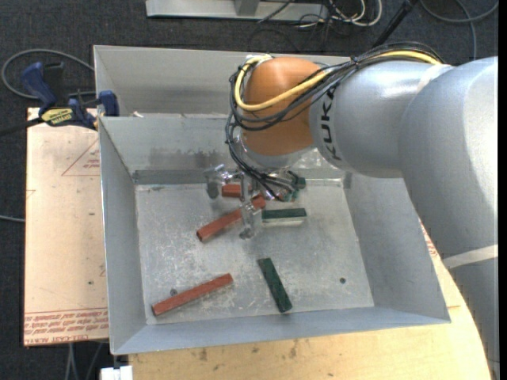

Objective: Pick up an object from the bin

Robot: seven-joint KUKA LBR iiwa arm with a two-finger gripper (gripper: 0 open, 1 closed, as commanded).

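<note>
Grey metal bin (117,212) carries three red-brown bars and two dark green ones. A short red-brown bar (219,227) lies mid-floor, a long red-brown bar (192,294) front left, a slanted green bar (275,284) front centre and a level green bar (283,215) just right of the hand (249,224). The hand sits low at the short red-brown bar's right end; whether it is wide or narrow cannot be told.

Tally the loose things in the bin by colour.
Red-brown bars: 3
Dark green bars: 2
Total: 5 in view. Whether more lie under the wrist cannot be told.
</note>
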